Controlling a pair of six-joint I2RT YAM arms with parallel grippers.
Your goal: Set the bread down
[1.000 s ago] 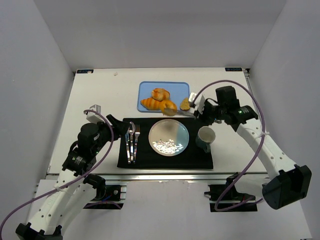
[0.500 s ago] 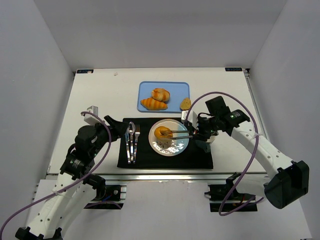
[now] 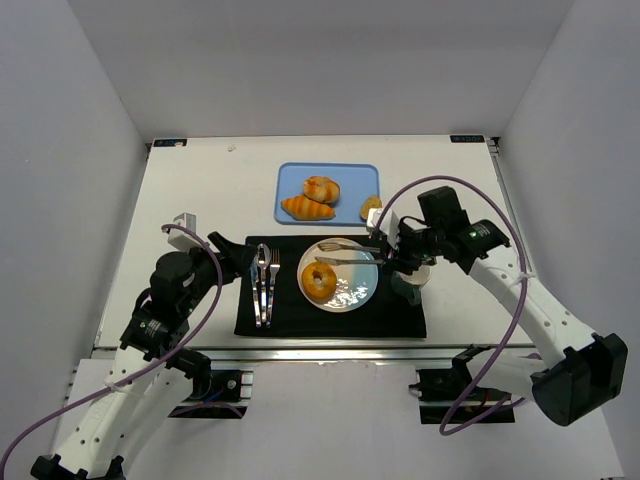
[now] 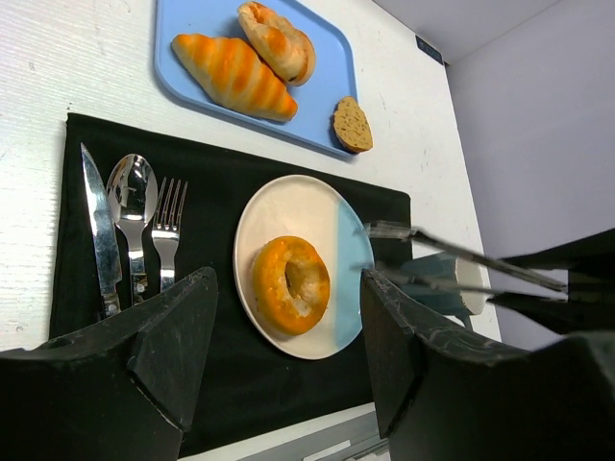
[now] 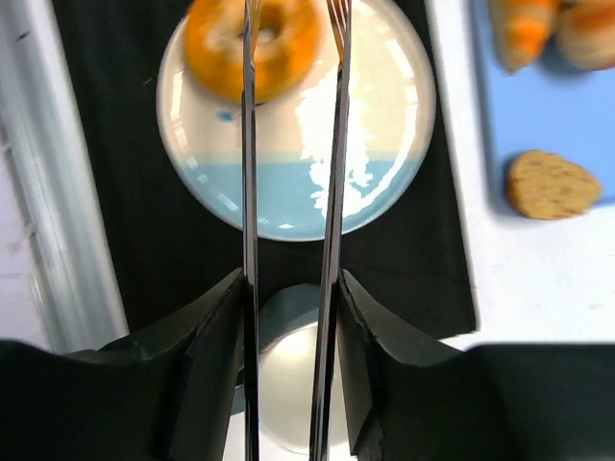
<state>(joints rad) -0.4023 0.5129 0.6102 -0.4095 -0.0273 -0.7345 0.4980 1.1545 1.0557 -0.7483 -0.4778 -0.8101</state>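
Bagel [image 4: 272,288] on plate [image 4: 288,206], spoon [image 4: 130,192] in left wrist view

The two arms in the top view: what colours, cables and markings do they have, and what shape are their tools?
The left arm and the right arm have white links and black joints, each with a looping purple cable. A small green light shows on the right arm. The left tool has broad black fingers; the right tool has them too, and holds long, thin metal tongs.

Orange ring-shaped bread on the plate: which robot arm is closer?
Right. The right arm has its long tongs beside the orange ring-shaped bread; the left arm sits beyond the silver cutlery.
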